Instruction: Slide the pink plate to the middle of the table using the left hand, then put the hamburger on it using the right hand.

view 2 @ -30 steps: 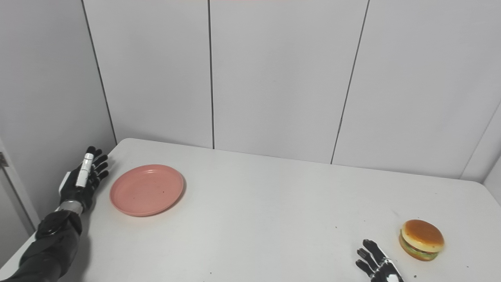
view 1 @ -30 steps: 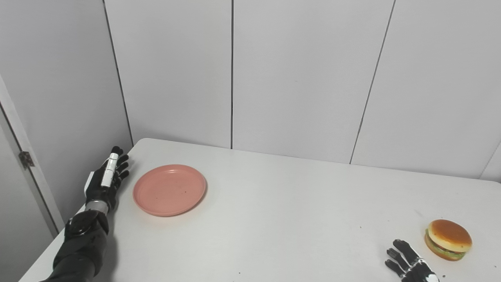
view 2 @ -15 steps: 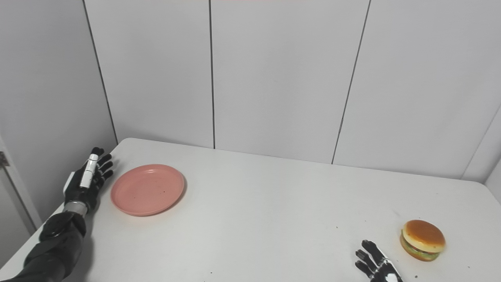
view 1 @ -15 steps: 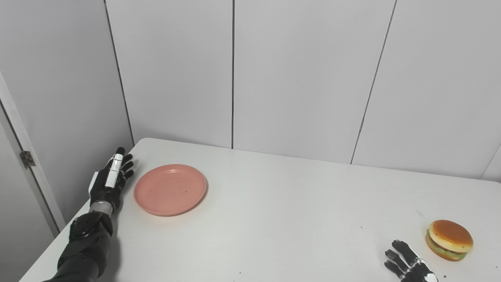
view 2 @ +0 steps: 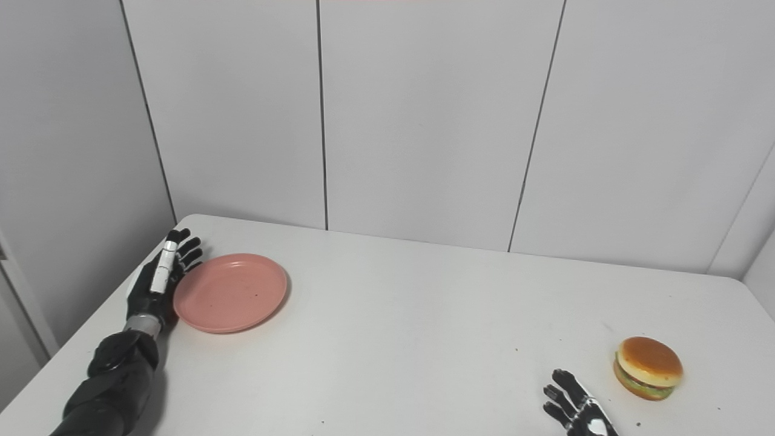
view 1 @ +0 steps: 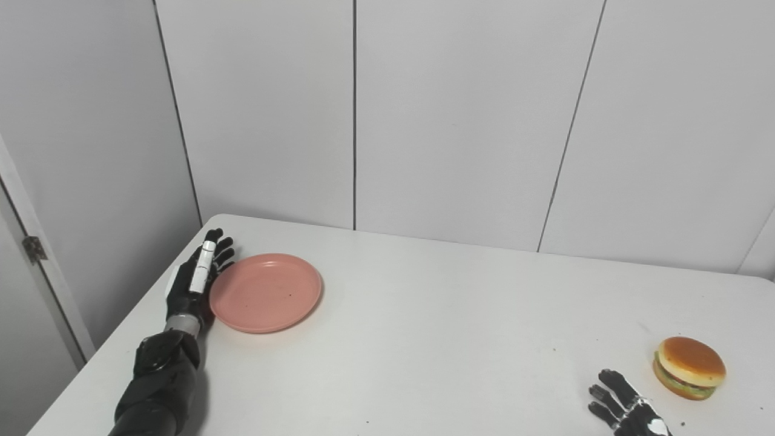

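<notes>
The pink plate lies empty on the white table, near its far left corner. My left hand stands edge-on right against the plate's left rim, fingers straight and apart, holding nothing. Whether it presses the rim is hard to tell. The hamburger sits near the table's right edge. My right hand rests open at the bottom edge, a little left of and in front of the hamburger, apart from it.
Grey wall panels rise just behind the table's far edge. A door frame with a hinge stands to the left, past the table's left edge. A few dark specks dot the tabletop.
My left hand has moved right, from a gap beside the plate to right against its left rim. The plate and hamburger have barely shifted. The right hand stays put.
</notes>
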Robot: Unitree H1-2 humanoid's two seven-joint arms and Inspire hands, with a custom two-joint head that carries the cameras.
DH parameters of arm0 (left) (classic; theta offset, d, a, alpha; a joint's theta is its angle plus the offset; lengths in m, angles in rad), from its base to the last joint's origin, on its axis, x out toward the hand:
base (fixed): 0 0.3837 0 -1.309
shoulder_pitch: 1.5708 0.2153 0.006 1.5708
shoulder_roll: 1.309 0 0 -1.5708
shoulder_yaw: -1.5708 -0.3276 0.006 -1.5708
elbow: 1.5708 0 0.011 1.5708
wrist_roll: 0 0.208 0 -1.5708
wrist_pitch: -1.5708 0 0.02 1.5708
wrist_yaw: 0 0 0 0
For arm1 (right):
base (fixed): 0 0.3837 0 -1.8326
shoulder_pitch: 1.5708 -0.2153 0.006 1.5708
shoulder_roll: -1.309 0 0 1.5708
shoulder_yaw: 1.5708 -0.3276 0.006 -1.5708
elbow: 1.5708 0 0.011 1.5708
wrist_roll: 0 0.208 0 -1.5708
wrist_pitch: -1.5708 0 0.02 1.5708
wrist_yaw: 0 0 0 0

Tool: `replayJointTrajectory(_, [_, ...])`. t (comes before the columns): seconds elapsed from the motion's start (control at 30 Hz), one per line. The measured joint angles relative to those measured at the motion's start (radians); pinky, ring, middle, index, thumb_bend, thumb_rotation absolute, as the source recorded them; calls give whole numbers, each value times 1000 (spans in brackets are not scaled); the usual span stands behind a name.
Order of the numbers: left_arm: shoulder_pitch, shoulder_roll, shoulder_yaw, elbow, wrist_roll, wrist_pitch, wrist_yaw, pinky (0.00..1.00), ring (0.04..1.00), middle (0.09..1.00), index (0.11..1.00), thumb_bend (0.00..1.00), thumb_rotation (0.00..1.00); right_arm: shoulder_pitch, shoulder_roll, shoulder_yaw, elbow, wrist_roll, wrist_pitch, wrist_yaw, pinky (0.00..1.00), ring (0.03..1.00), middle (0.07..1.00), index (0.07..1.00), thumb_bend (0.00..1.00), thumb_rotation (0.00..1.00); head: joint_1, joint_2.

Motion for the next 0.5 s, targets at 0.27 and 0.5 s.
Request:
replayJointTrajectory(0.27, [9,-18,-17,-48,0,30,1,860,902,880,896,806,787,1,0,2,-4,-8,8,-9,843,861,898,834,803,987,-5,3])
replayJointTrajectory(0.5, [20,-36,-16,-87,0,60,3,818,900,862,863,818,742,2,0,4,-7,-11,18,-17,852,866,906,844,789,994,-11,6])
